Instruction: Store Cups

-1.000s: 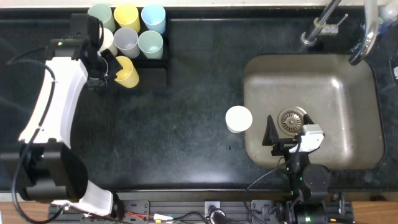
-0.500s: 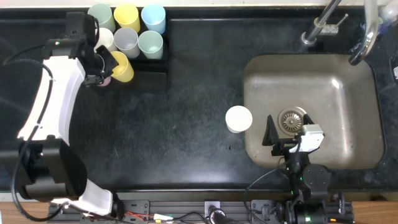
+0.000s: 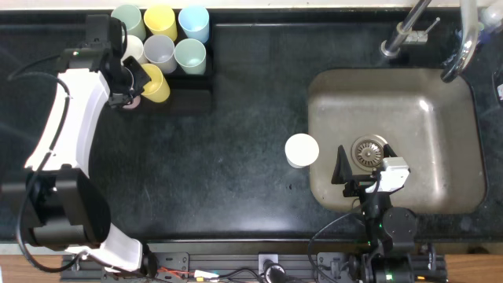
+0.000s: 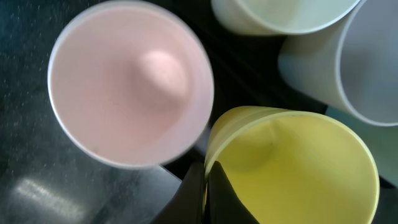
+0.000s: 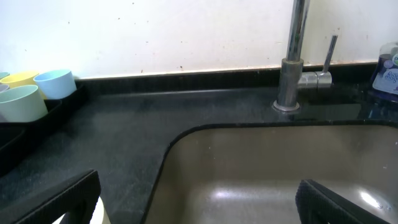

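Left gripper pinches wall of yellow thin plastic cup at 10 o'clock, just beside pink cup in black rack. Probably light and flexible: grip rim gently. Right gripper fingers spread, empty.

- Far left on the tabletop: black rectangular tray.
- At the tray's front-left end: yellow plastic cup, just beside a pink plastic cup.
- Just left of the steel sink: white round cup.
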Robot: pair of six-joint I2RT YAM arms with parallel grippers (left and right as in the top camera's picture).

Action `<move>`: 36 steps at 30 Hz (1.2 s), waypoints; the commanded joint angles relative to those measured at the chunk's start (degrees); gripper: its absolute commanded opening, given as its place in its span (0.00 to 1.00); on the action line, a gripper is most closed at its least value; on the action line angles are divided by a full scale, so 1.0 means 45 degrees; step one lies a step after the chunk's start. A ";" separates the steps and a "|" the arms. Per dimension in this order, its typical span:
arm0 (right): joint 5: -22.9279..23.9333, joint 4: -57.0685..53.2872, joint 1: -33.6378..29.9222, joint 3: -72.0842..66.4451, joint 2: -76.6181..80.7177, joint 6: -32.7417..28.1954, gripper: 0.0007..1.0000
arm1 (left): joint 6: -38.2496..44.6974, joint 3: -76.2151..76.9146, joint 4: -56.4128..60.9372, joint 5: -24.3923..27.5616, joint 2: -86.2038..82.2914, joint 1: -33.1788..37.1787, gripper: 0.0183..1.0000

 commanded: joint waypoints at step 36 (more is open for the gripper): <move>0.0039 0.0087 0.0019 0.0068 -0.0097 -0.0005 1.00 | -0.0364 0.0029 0.0024 -0.0442 0.0748 -0.0447 0.02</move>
